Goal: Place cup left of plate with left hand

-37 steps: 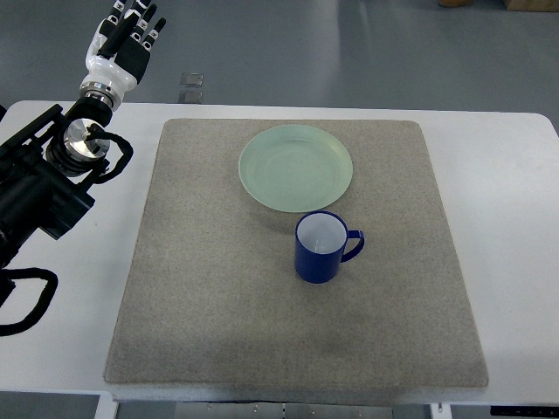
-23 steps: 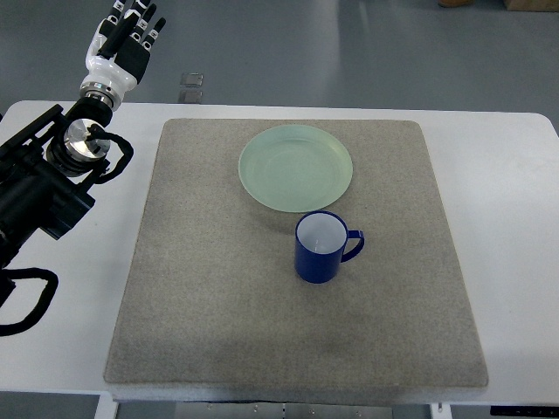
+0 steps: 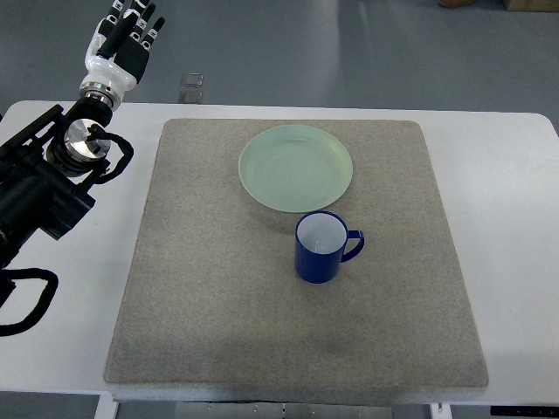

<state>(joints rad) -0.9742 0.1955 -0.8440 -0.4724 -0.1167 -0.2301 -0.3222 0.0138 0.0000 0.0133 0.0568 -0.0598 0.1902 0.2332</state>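
**benchtop_bob:** So where's everything at? I count one glossy dark-blue ceramic mug with a white inside (image 3: 321,248), one pale mint-green round plate (image 3: 296,168), one grey felt-like square mat (image 3: 201,288) on a white table (image 3: 515,218). That's the whole inventory, right?

**servo_sue:** Yep, one of each. The mug sits upright on the mat just in front of the plate, right by its near rim and a bit toward the right, handle sticking out to the right. I can't tell whether it touches the rim. So it's not on the plate's left side yet; nothing of the job looks done.

**benchtop_bob:** And the hand?

**servo_sue:** Only the white-and-black left hand (image 3: 125,39) shows, way up at the far left corner, past the table edge, well apart from the mug. Fingers are stretched out straight, holding nothing. Right arm isn't visible at all.

**benchtop_bob:** What worries you?

**servo_sue:** My guess: the handle points away from the incoming arm, so the hand has to wrap the smooth glazed body, and a shallow grip could slip or tip it. Also the plate lies between the hand and the mug, so a low reach could clip its rim and shove it. And carrying the mug leftward too low might knock the plate again.
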